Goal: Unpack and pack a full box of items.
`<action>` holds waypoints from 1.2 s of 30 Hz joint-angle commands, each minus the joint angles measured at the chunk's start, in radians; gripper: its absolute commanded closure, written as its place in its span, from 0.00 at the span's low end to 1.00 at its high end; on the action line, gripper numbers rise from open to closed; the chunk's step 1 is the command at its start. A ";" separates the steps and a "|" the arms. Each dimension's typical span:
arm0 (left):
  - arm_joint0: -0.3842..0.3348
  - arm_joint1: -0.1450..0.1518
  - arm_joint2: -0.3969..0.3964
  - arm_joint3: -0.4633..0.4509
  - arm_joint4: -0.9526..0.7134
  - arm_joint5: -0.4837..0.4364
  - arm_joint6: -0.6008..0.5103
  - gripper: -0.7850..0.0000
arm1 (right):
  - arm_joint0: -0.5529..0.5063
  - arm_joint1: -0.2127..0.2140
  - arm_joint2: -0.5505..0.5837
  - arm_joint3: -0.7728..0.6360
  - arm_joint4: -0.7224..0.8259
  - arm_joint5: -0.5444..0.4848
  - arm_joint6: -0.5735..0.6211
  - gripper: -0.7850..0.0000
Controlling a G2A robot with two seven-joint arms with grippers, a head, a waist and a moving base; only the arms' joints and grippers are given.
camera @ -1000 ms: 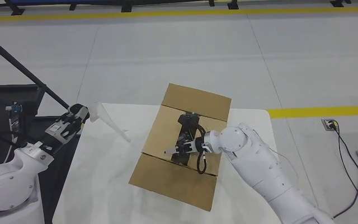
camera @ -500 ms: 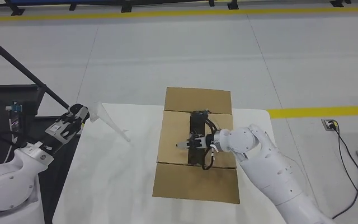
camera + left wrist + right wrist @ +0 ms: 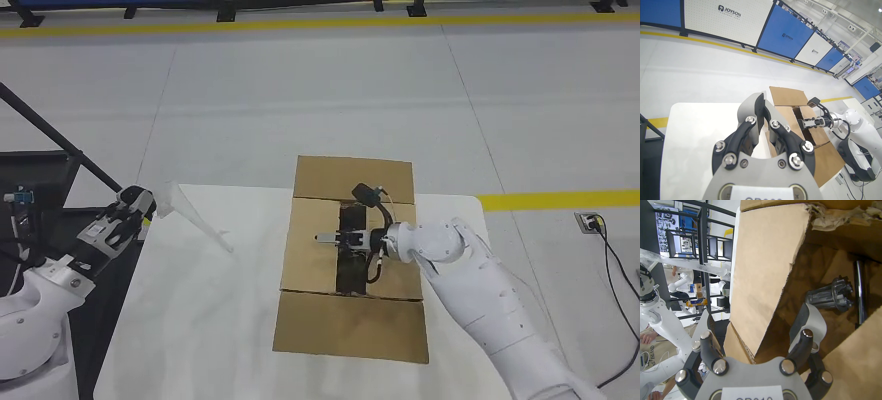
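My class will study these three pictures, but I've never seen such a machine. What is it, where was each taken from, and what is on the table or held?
It is a two-armed robot at a white table. One picture looks down from above its arms; the other two come from cameras on its wrists. An open cardboard box stands on the table. The right gripper is open, its fingers either side of a box flap; inside lie a black cylindrical part and a dark rod. The left gripper, at the table's edge, pinches a white plastic strip.

White rounded arms [image 3: 485, 305] carry black cables [image 3: 846, 130], grey wrist plates [image 3: 753, 378], silver screws [image 3: 787, 366], black-padded jaws.
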 commanded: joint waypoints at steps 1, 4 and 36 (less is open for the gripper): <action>0.002 0.003 -0.006 0.004 -0.002 0.010 0.010 1.00 | 0.012 -0.007 -0.009 0.028 0.028 -0.016 0.007 0.00; 0.002 0.009 -0.013 0.012 -0.005 0.023 0.022 1.00 | 0.032 -0.021 -0.020 0.071 0.088 -0.050 0.027 0.00; 0.023 0.049 -0.064 0.045 -0.069 0.106 0.130 1.00 | 0.138 -0.182 -0.262 0.044 0.078 -0.055 -0.383 0.00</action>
